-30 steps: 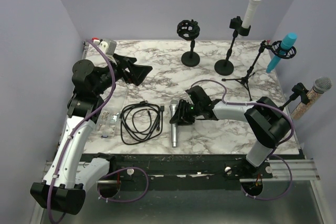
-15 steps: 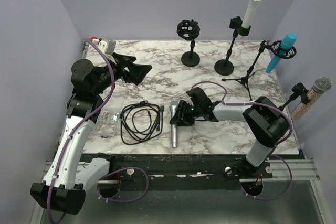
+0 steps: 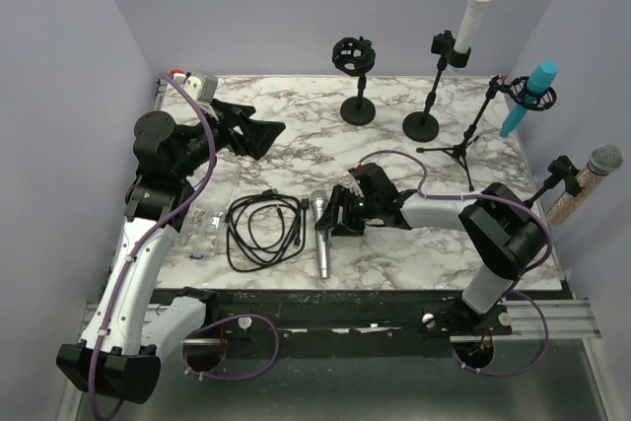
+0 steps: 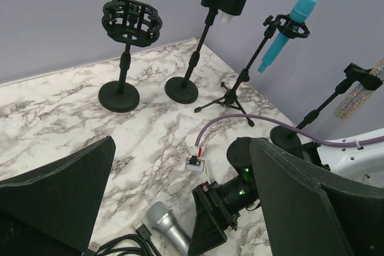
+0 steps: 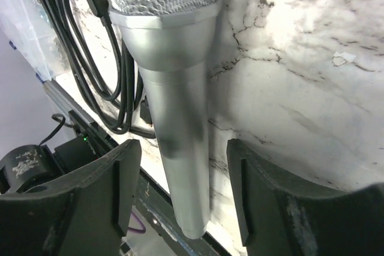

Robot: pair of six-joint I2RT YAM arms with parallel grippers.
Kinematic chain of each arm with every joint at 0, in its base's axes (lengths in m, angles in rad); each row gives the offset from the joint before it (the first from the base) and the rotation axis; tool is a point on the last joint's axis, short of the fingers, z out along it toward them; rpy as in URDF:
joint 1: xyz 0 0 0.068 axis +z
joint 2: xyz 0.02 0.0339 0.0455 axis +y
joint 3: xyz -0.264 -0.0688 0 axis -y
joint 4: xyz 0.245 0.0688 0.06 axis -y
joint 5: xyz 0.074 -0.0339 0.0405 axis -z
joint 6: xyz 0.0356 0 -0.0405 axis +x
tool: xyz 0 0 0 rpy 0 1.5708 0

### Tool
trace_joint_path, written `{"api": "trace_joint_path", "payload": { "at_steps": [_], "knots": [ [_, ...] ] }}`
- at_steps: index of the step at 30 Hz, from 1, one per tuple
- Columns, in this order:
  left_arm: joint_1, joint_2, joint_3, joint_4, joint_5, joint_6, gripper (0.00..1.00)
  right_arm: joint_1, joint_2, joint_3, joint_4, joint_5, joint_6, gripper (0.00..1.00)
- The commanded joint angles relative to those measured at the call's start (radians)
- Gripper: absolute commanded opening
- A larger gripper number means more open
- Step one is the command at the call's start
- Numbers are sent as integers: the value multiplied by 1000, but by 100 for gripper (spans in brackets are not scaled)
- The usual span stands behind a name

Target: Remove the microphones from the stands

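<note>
The silver microphone (image 3: pixel 321 239) lies flat on the desk (image 3: pixel 296 145) near its 6 o'clock edge, head toward 12 and tail toward 6. It is well apart from the empty stand (image 3: pixel 355 56) at the desk's 12 o'clock side. The right fingers (image 5: pixel 273 208) are spread and straddle the body just below the mesh head. The wrist view shows marble on one side and a slim gap on the other, so they look released rather than grasping. The left fingers (image 4: pixel 300 196) are also wide apart, holding nothing, up at about 10 o'clock.

With the microphone off the stand and resting on the desk, the step in hand seems to be letting go and backing away.

- A round body like this will probably roll at a nudge, so the fingers should open a touch more before anything else.
- The wrist should then rise straight up, not sweep sideways.
- The coiled black cable (image 3: pixel 261 229) lies just beside the microphone at its 9 o'clock, so the retreat is better taken toward 3 o'clock.
</note>
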Motion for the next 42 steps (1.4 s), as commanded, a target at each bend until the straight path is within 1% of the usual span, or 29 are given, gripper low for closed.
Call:
{"api": "trace_joint_path", "payload": {
  "at_steps": [1,3,5,8,11,14,19,26,30,34,37,39,42],
  "knots": [
    [-2,-5,29,-20,-19,17,99,8,-42,13,-41,56,-49,69],
    [-2,-3,30,-20,-19,18,99,8,-60,43,-66,77,-74,73],
    [-2,-3,30,-21,-19,19,99,8,-76,90,-126,127,-105,77],
    [-3,-4,30,-22,-19,22,99,-10,-97,163,-185,189,-172,79],
    [-2,-4,30,-22,-20,22,99,-50,-100,252,-242,240,-241,80],
    [-2,-3,30,-22,-20,23,99,-103,-87,380,-325,309,-307,80],
    [-4,-4,30,-25,-23,27,99,-172,-67,574,-381,399,-405,80],
    [-9,7,26,-26,-26,29,99,-233,12,836,-398,490,-497,74],
    [-15,16,28,-27,-27,31,98,-236,88,1023,-444,610,-558,70],
    [-23,21,30,-35,-40,41,98,-236,139,1153,-419,686,-627,70],
    [-25,21,31,-39,-40,44,99,-238,205,1265,-417,705,-697,70],
    [-26,21,32,-39,-38,44,99,-240,259,1347,-434,701,-731,68],
    [-27,22,34,-42,-38,44,99,-247,344,1465,-464,699,-759,62]
  ]
}}
